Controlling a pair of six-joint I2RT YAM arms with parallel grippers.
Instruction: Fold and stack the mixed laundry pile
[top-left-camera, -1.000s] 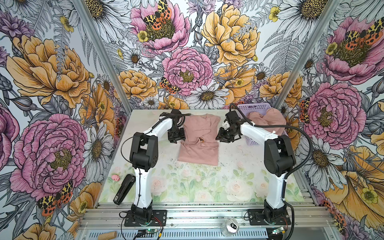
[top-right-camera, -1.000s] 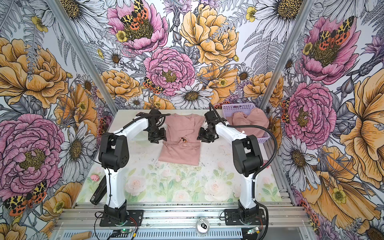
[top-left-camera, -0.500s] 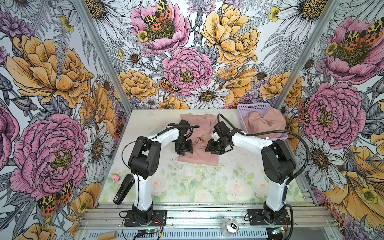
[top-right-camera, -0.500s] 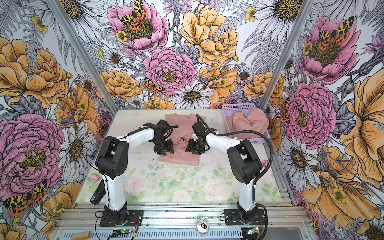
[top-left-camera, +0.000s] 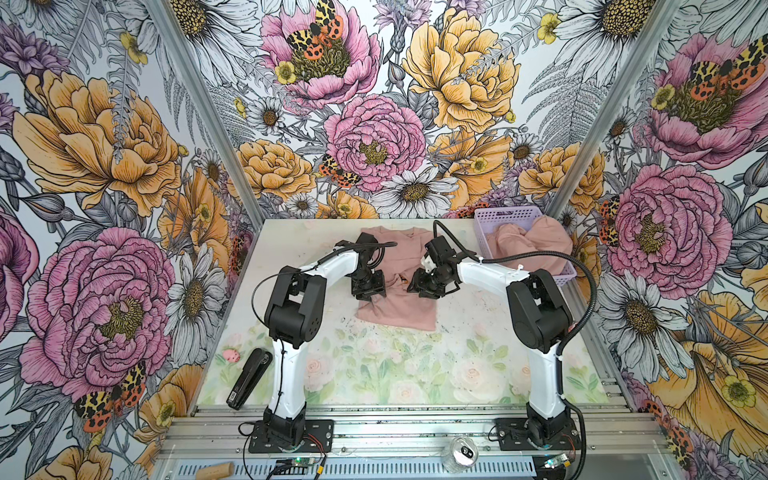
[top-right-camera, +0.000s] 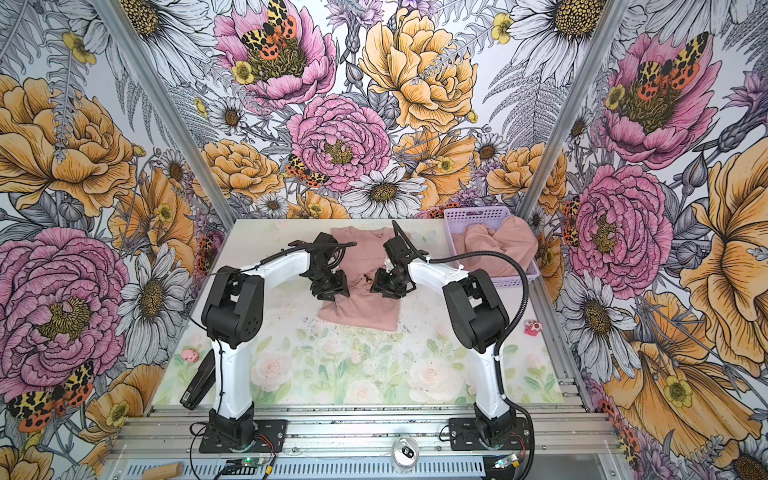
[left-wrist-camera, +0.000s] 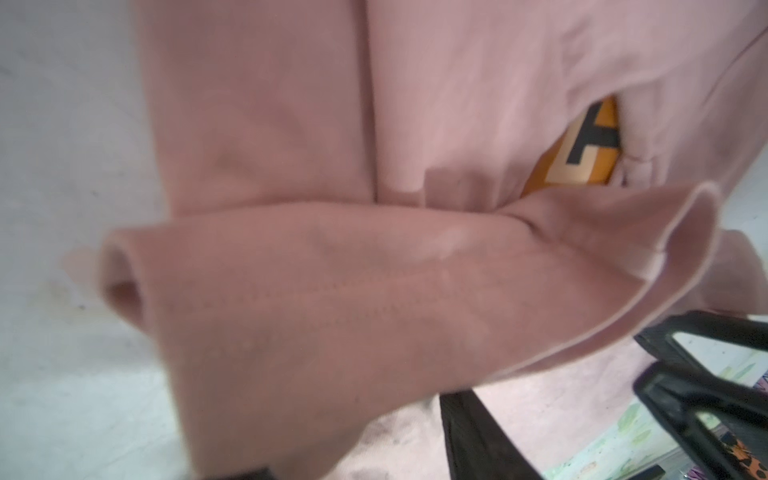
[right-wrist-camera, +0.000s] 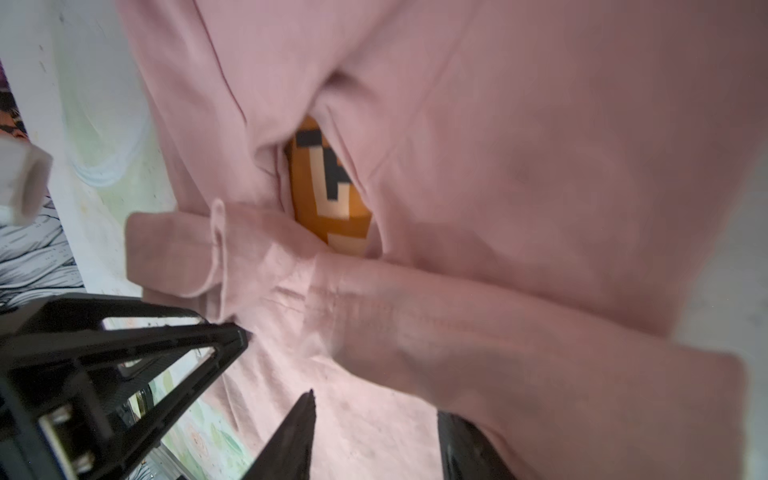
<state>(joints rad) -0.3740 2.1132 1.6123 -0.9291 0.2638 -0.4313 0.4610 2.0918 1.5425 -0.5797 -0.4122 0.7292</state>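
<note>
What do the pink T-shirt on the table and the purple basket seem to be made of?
The T-shirt looks like soft, matte knit cloth, probably cotton jersey: it drapes, creases and shows stitched hems in the wrist views. Its orange print looks like a smooth flat coating. The basket seems rigid moulded plastic: thin lavender walls with regular small holes.

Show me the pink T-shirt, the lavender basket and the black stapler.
pink T-shirt (top-left-camera: 399, 316), top view, its flat near panel.
lavender basket (top-left-camera: 505, 216), top view, its perforated far wall.
black stapler (top-left-camera: 248, 377), top view, mid-body.
</note>
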